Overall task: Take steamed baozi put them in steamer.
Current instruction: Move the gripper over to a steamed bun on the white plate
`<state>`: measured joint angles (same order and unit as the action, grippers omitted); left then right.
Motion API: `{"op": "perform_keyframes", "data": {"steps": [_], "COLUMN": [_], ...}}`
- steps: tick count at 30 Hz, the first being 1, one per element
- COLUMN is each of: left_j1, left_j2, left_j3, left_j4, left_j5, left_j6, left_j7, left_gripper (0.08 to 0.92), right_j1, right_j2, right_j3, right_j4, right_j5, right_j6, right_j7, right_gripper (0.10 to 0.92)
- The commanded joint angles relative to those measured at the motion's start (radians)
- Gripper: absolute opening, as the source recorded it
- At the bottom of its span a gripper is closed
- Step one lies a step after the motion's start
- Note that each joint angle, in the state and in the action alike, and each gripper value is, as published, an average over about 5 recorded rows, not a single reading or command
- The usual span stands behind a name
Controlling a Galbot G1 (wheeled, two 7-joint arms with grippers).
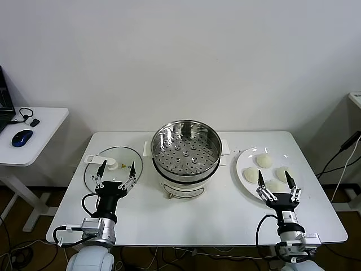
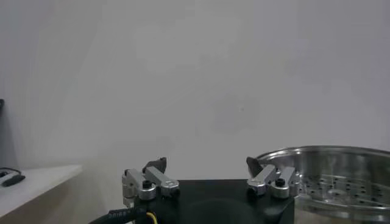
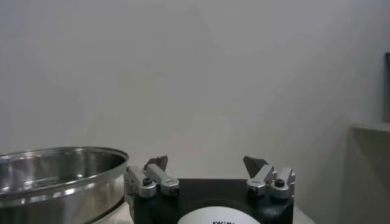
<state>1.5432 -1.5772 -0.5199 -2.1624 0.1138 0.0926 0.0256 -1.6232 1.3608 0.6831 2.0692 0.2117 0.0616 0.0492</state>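
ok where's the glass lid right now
In the head view the glass lid lies flat on the table's left side, beside the steamer, just beyond the open left gripper.

White table [image 1: 225, 217] with steamer [image 1: 186, 155], plate [image 1: 243, 169], glass lid [image 1: 115, 164]

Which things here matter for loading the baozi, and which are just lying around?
Job:
- steamed baozi, four on the white plate
- steamer, uncovered, tray empty
- right gripper, fingers open, near the plate
- left gripper, fingers open, over the lid

Lying about:
- glass lid
- computer mouse on the side desk
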Motion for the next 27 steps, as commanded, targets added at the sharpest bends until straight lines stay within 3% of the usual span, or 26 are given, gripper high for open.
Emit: {"op": "perform_keyframes", "data": {"steps": [1,13,20,27], "left_j1": [-0.003,-0.014,-0.004,0.014], "left_j2": [0.004,0.001,0.001,0.004], "left_j3": [0.0,0.014,0.013,0.003], "left_j4": [0.0,0.007,0.002,0.003], "left_j5": [-0.001,-0.004,-0.008,-0.022], "left_j6": [0.001,-0.018,-0.033,-0.056], "left_j7": [0.002,-0.001,0.0,0.004], "left_gripper": [0.823,0.823,0.823,0.823], "right_j1": [0.07,0.335,0.452,0.635], "right_j2": [-0.058,-0.373,-0.575,-0.785], "right_j3": [0.018,-0.04,-0.133,-0.301], "right_j4": [-0.005,-0.114,-0.216,-0.358], "right_j5": [-0.045,-0.07,-0.141,-0.167], "right_j6": [-0.181,-0.432,-0.543,-0.556], "right_j7": [0.029,-0.004,-0.142,-0.303], "right_gripper": [0.823,0.823,0.823,0.823]}}
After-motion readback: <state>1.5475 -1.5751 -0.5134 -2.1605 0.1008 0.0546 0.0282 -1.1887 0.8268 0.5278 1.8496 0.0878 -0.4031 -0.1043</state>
